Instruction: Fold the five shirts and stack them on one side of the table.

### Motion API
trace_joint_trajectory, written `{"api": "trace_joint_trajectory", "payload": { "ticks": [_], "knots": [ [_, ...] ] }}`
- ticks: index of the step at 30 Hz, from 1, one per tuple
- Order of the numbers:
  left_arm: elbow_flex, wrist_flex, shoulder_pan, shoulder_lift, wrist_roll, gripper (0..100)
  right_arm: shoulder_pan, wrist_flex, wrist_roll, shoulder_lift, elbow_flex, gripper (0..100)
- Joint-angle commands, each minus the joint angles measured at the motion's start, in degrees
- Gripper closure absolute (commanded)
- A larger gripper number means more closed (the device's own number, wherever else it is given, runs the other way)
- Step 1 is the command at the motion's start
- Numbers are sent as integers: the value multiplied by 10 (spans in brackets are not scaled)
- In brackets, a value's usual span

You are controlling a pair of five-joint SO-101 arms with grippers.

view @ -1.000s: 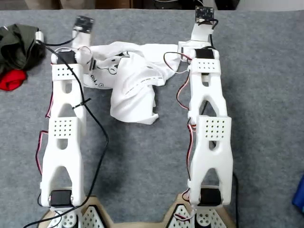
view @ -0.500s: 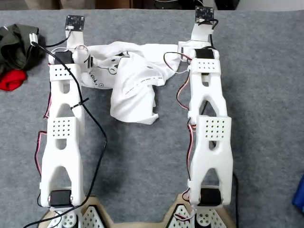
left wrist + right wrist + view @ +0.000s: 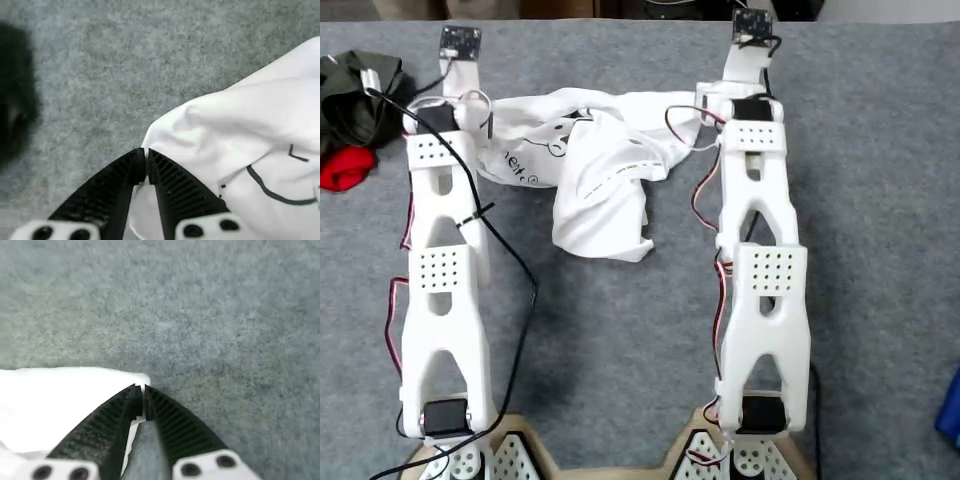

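Pulling evenly with both jaws, each pinched shut on a shirt (image 3: 605,190) corner, should spread it flat near the counter's (image 3: 880,250) far edge.

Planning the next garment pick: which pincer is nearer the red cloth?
Left. The left pincer pinches the white shirt at the end toward the red cloth; the right pincer pinches its opposite end, farther away.

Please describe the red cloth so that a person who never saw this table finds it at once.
On the grey table, look to the left of the left arm. A dark green garment lies bunched there; the red cloth sits against its nearer side, the only bright red thing.
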Motion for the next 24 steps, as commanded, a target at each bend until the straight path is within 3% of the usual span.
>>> {"api": "trace_joint_trajectory", "payload": {
  "ticks": [1, 11, 19, 24],
  "knots": [
    [-30, 35, -4, -100, -4, 981, -16, 49, 0, -49, -87, 993],
    [-30, 185, 2, -270, -4, 981, -58, 229, 0, -82, -369, 993],
    [-26, 242, 11, -393, -2, 981, -58, 275, -20, -247, -359, 993],
    [-15, 243, 17, -478, 80, 981, -58, 335, -20, -373, -357, 993]
  ]
}}
